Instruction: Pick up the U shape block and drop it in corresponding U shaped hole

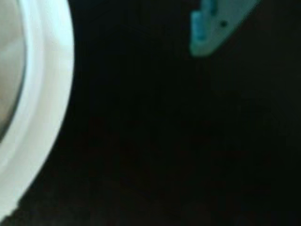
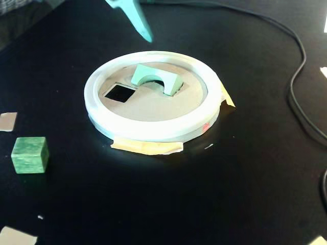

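We are looking at a black tabletop (image 2: 245,184) filling the fixed view, with a black cable (image 2: 296,76) curving down its right side. At the centre a round tan board with a thick white rim (image 2: 153,130) is lying flat, with strips of yellowish tape (image 2: 148,148) showing under its near edge and at its right. In the wrist view the same white rim (image 1: 47,94) is sweeping down the left edge, blurred, against the dark table.

On the far half of the board the pale mint-green U shape block (image 2: 156,76) is sitting tilted, notch facing down and toward us, over the U shaped hole (image 2: 153,86), of which we are seeing only a dark sliver under the arch; we cannot tell whether the block is seated in it. Just left of it the square cutout (image 2: 120,92) is lying open and dark.

Well to the near left, apart from the board, a darker green cube (image 2: 29,154) is resting on the table, with scraps of pale tape (image 2: 7,121) near it.

Above the board's far rim a teal gripper (image 2: 148,37) is hanging clear of the block, its jaws standing open, though only one finger is showing.
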Motion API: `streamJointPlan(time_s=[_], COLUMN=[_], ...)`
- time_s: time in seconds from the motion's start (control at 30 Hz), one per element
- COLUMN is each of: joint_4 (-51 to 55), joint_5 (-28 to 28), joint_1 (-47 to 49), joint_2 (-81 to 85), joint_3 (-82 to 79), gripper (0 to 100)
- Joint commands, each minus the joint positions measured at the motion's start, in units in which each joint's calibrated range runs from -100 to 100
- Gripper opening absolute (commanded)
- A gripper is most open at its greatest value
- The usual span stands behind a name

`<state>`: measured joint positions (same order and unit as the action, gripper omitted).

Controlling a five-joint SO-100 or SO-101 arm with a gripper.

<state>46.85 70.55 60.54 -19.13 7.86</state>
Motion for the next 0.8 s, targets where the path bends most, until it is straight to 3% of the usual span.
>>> streamJointPlan(time_s=[0.0, 0.77], joint_4=[-9.2, -9.0], joint_5=[0.6, -1.4], joint_1=[0.9, -3.0], joint_2=[-3.4, -20.9], joint_3=[4.4, 4.3], gripper=[100, 100])
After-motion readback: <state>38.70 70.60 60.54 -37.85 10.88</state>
